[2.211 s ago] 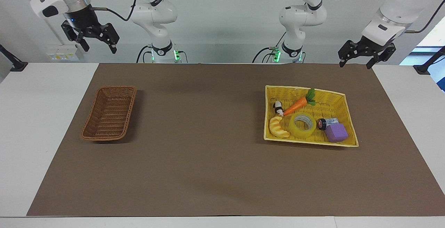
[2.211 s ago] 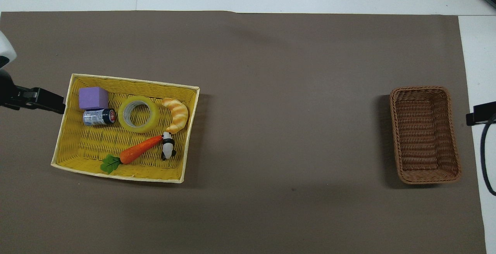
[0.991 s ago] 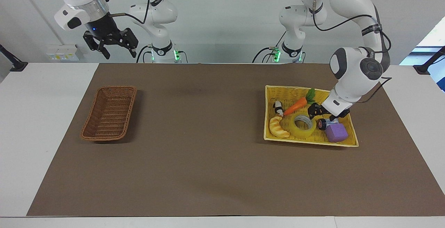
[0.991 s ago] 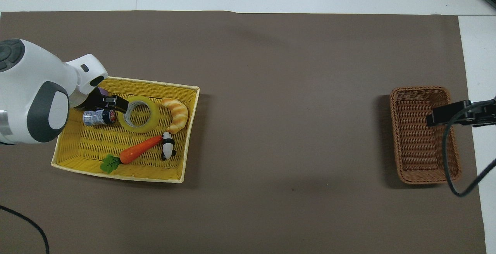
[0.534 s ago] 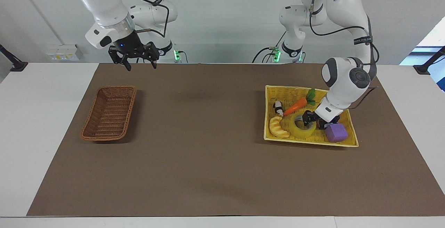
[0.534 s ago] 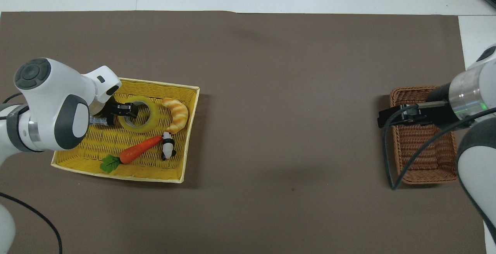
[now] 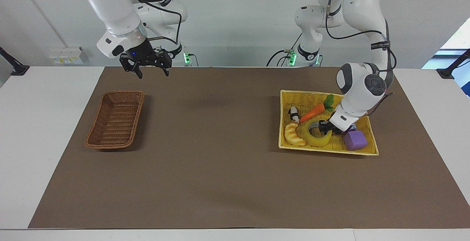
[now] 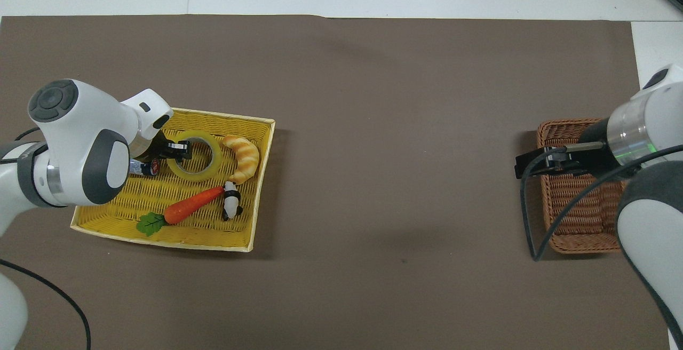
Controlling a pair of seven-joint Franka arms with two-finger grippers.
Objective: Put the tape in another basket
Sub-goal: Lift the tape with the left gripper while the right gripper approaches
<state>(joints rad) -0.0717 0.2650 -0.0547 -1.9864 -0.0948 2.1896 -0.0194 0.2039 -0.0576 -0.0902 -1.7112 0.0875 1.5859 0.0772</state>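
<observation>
Two grippers are in view. Left gripper (image 7: 325, 126) (image 8: 179, 150) is low inside the yellow basket (image 7: 361, 150) (image 8: 160, 232), its fingers closed across the wall of the tape (image 7: 318, 136) (image 8: 200, 164), one finger inside the core ring. Tape appears tilted, its edge under the gripper raised, the rest still in the yellow basket. Beside the tape in that basket: croissant toy (image 7: 293, 135) (image 8: 243, 156), toy carrot (image 7: 312, 112) (image 8: 189, 208), panda figure (image 7: 293, 114) (image 8: 231, 205), purple cube (image 7: 355, 140), and a small can (image 8: 143, 167), largely hidden by the arm. Right gripper (image 7: 148, 68) (image 8: 528, 164) hangs in the air, fingers spread, near the brown wicker basket (image 7: 114, 123) (image 8: 573, 232), which lies at the right arm's end of the brown mat (image 7: 220, 178) (image 8: 400, 99), well apart from the yellow basket.
</observation>
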